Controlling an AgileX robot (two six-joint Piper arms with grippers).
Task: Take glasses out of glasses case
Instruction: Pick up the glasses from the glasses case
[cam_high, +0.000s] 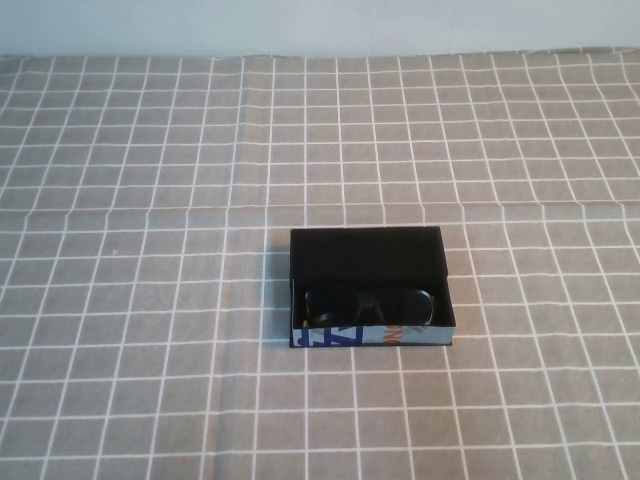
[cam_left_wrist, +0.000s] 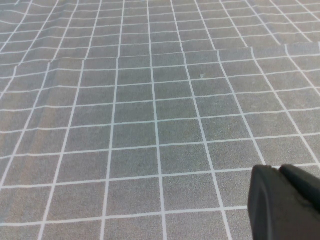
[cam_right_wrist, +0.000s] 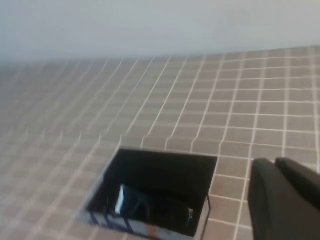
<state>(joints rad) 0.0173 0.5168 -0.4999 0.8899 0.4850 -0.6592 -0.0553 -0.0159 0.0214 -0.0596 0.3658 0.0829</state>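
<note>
Looking down from the raised camera, the glasses case (cam_high: 371, 288) sits open a little right of the middle of the tabletop (cam_high: 150, 300), which is covered by a grey cloth with a white grid. Its black lid stands back on the far side, and its near side, white with blue and orange print, faces the robot. The glasses (cam_high: 368, 306) lie inside the case along its near wall, their dark lenses side by side and the frame narrower than the box. Neither arm shows in this view, and nothing touches the case. A long crease in the cloth runs across the tabletop just beyond the case. From the left wrist camera, only the gridded cloth is seen, with a fold line across its far part; a black piece of the left hand (cam_left_wrist: 282, 202) juts into one corner of the picture, above bare cloth, holding nothing that can be seen, and I cannot tell how far it is open. From the right wrist camera, the case (cam_right_wrist: 155, 192) appears with its dark inside showing and the glasses (cam_right_wrist: 150, 210) resting in it near the printed wall. A black part of the right hand (cam_right_wrist: 282, 200) is beside the case, apart from it, with nothing in its grasp; whether it is spread or closed I cannot tell.
</note>
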